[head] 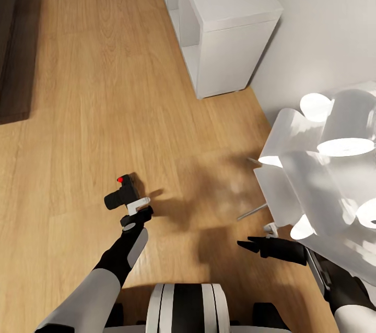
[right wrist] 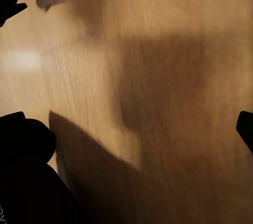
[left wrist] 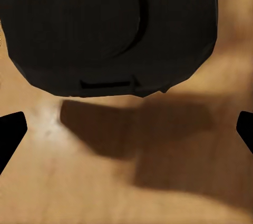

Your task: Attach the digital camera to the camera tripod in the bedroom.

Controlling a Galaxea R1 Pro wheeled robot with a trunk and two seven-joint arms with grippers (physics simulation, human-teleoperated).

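Your left gripper [head: 137,211] is open and empty beside the digital camera [head: 122,194] on the wood floor [head: 94,87]. Right gripper [head: 250,244]: fingers spread, nothing held, near the white lamp [head: 324,166].

White cube shelf [head: 230,14] by the wall – white multi-shade lamp [head: 324,161] nearer, at right

The digital camera [left wrist: 108,26] is cut off by the wrist view's edge.

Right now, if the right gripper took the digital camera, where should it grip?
Probably the boxy body of the digital camera, from the robot's right: the lens sticks out leftward, the red button sits on top, and the left gripper is open by its near end.
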